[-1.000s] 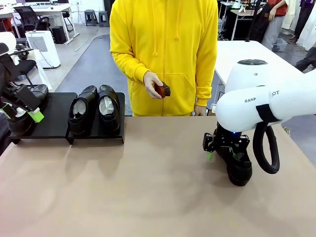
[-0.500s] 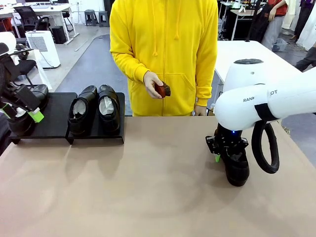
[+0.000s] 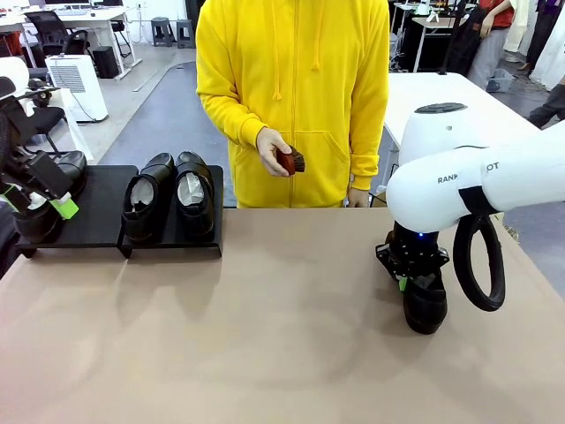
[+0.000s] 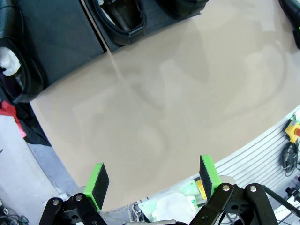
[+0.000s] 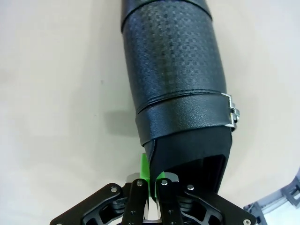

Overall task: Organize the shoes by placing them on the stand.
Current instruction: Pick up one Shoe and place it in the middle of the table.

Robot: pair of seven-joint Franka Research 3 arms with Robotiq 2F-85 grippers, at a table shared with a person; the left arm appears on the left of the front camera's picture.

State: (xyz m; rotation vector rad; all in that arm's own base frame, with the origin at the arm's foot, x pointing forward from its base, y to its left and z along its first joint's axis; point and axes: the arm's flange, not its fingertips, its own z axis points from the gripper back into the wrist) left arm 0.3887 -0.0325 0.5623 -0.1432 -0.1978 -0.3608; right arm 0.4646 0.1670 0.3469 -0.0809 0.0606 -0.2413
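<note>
The loose shoe (image 3: 425,305) lies on the table (image 3: 265,336) at the robot's right, long axis running near to far, heel toward the robot. The right pincer (image 5: 151,180) points straight down from its bent arm, clenched on the shoe's collar edge. Two shoes (image 3: 168,194) sit side by side on the stand (image 3: 106,212), another (image 3: 40,208) at its left end. The left pincer (image 4: 152,180) hangs released above the table.

The white right arm (image 3: 468,177) hides the toe of the glossy black leather shoe (image 3: 425,305) on the tan bench (image 3: 265,336). In the right wrist view, the toe is cut off by the top edge. The leftmost shoe (image 3: 40,208) on the matte black stand (image 3: 97,212) is partly covered by the left claw (image 3: 35,199). In the left wrist view, the shoes are cropped.
</note>
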